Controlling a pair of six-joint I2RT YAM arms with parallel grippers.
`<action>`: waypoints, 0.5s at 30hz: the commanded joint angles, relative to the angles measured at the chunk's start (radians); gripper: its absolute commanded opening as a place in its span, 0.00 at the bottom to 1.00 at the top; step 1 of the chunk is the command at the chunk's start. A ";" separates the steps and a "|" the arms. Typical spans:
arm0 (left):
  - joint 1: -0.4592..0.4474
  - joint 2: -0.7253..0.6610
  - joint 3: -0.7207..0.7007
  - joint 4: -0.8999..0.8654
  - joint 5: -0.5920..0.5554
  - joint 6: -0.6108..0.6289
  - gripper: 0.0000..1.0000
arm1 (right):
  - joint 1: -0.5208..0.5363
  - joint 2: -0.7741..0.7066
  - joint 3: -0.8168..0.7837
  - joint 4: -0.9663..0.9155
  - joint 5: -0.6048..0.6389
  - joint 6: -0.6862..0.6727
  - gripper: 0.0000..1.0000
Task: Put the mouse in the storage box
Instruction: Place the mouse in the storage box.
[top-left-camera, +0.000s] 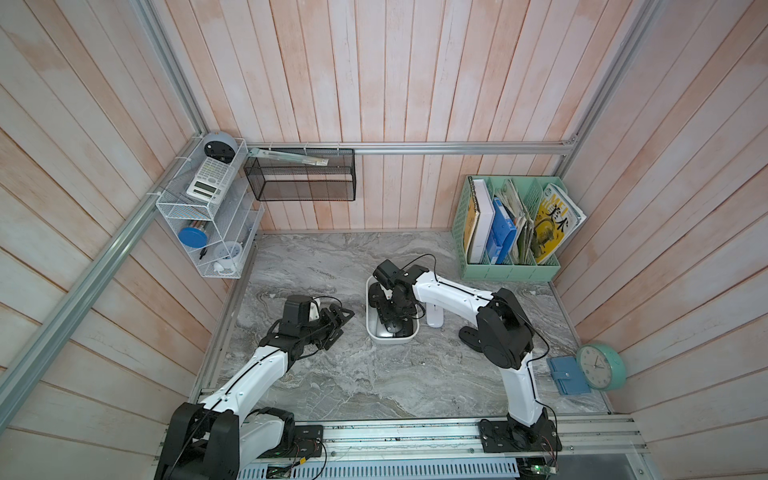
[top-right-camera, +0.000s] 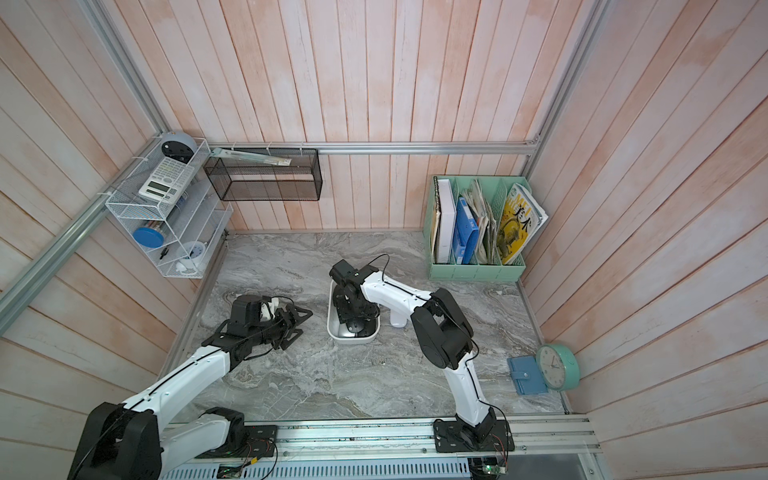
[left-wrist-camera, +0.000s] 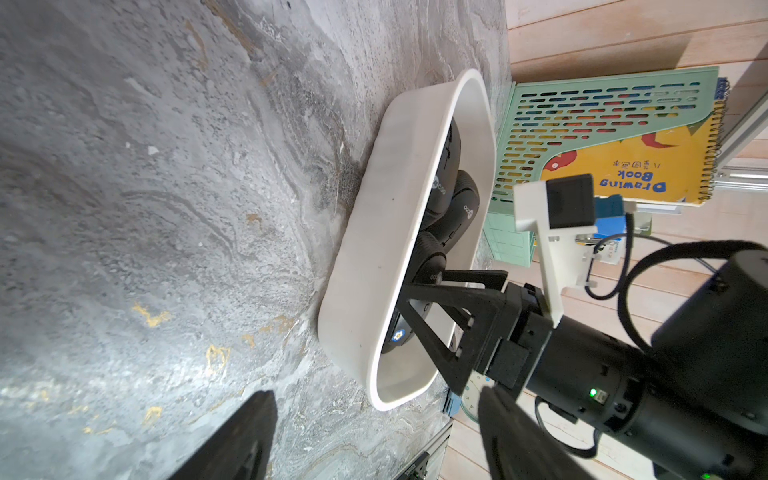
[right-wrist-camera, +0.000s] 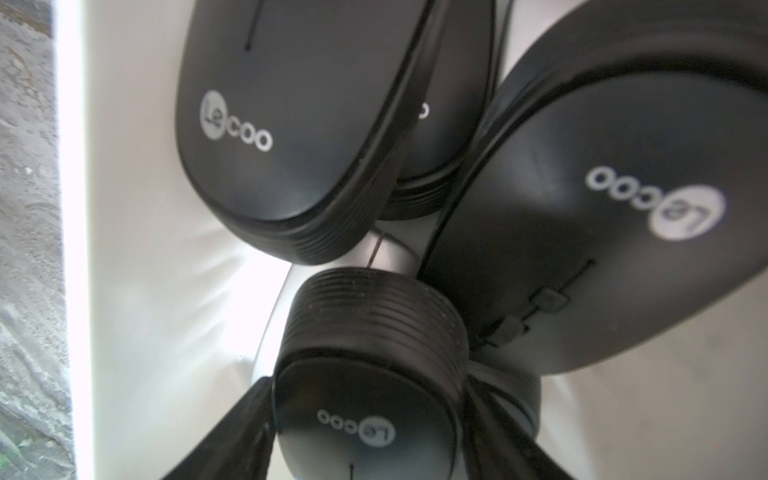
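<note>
White storage box (top-left-camera: 390, 341) with low walls and rounded corners, standing near the middle of a grey marbled table (top-left-camera: 357, 386). I have my right pincer (right-wrist-camera: 368, 386) reaching down into the box. In the right wrist view its two black fingers (right-wrist-camera: 232, 436) stand on either side of a black mouse (right-wrist-camera: 365, 432), very close against its flanks. I cannot tell whether they press on it or only stand beside it. The mouse sits inside the box, logo side up. A second black mouse (right-wrist-camera: 291, 124) and a third black mouse (right-wrist-camera: 602, 208) crowd close around it in the same box. My left pincer (top-left-camera: 344, 325) hangs over the table to the left of the box, apart from it, with its jaws spread wide and nothing between them. A mint-green file organizer (top-left-camera: 511, 270) stands at the far right of the table, well apart from the box.
</note>
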 joint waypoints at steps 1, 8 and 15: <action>0.006 -0.027 -0.019 0.022 0.007 -0.004 0.82 | 0.002 -0.008 -0.036 0.008 -0.006 0.011 0.71; 0.004 -0.026 -0.031 0.048 0.013 -0.022 0.82 | 0.023 -0.051 -0.100 0.047 -0.017 0.041 0.71; 0.003 -0.029 -0.027 0.040 0.009 -0.022 0.82 | 0.047 -0.057 -0.106 0.070 -0.057 0.059 0.71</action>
